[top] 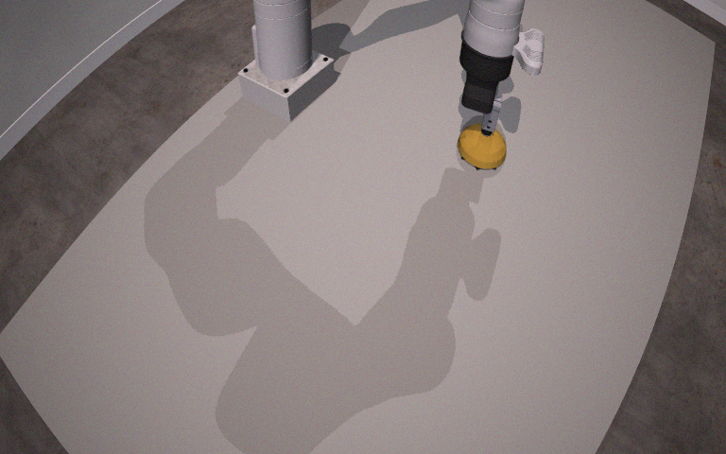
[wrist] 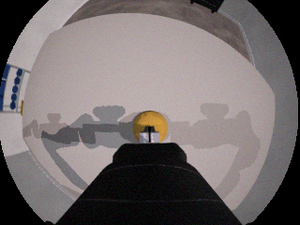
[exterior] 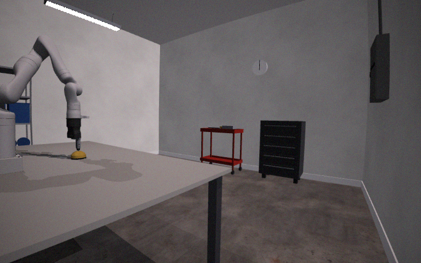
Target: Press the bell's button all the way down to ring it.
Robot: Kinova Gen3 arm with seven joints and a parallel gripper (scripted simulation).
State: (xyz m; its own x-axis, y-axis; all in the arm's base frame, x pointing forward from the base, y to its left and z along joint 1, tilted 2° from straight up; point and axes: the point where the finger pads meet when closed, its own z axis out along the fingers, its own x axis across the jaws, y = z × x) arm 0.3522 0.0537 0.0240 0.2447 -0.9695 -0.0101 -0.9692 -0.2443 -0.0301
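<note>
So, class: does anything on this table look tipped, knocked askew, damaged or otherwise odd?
Nothing stands out. The yellow bell sits flat and upright on the table, and the shut gripper points straight down onto its top. No spill or damage shows. Whether the button is pressed cannot be told.

Yellow bell [top: 481,149] — pale grey table [top: 374,214], red cart [exterior: 221,130], black drawer cabinet [exterior: 282,148]

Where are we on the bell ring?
Done: the approach; the shut gripper is down on top of the yellow bell, empty. In hand: the press itself, though button depth can't be seen. Left: lift off, let the button rise, bell unmoved on the table.
</note>
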